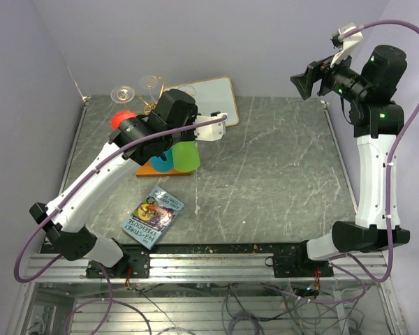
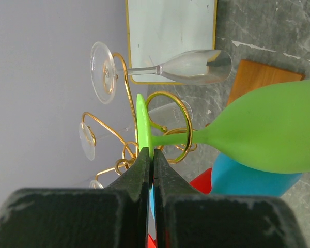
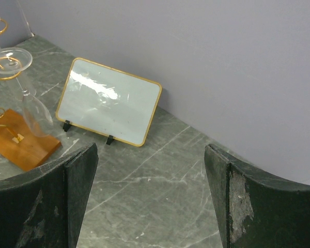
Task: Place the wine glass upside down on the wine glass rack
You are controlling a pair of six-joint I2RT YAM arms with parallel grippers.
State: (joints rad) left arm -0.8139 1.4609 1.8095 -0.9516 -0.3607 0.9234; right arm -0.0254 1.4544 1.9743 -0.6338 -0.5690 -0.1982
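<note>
— When you look down from above, where is the wine glass?

— The green wine glass (image 1: 185, 155) hangs bowl-down at the wine glass rack (image 1: 144, 170), at the far left of the tabletop (image 1: 279, 174), just beside a blue glass (image 1: 162, 162). My left arm (image 1: 105, 174) reaches across to it. My right arm (image 1: 373, 174) is raised at the far right, well apart from all this.

— And from the left wrist?

— My left jaws are all but closed, pinching the thin rim of the glass's foot (image 2: 143, 124) between the fingers (image 2: 137, 181). The stem seems to run through one gold scroll of the rack (image 2: 168, 95). I cannot tell whether the foot bears on the wire. A clear glass (image 2: 191, 67) hangs on a neighbouring arm.

— The right wrist?

— My right jaws stand wide apart and hold nothing. Past them I see the white framed board (image 3: 111, 101) and a corner of the rack's base (image 3: 20, 142).

— So which step is this?

— I judge it the seating of the glass, nearly finished. The next move calls for settling the foot onto the scroll. Then I part the left jaws gently and draw back along the foot's plane, so that no glass gets knocked.
</note>
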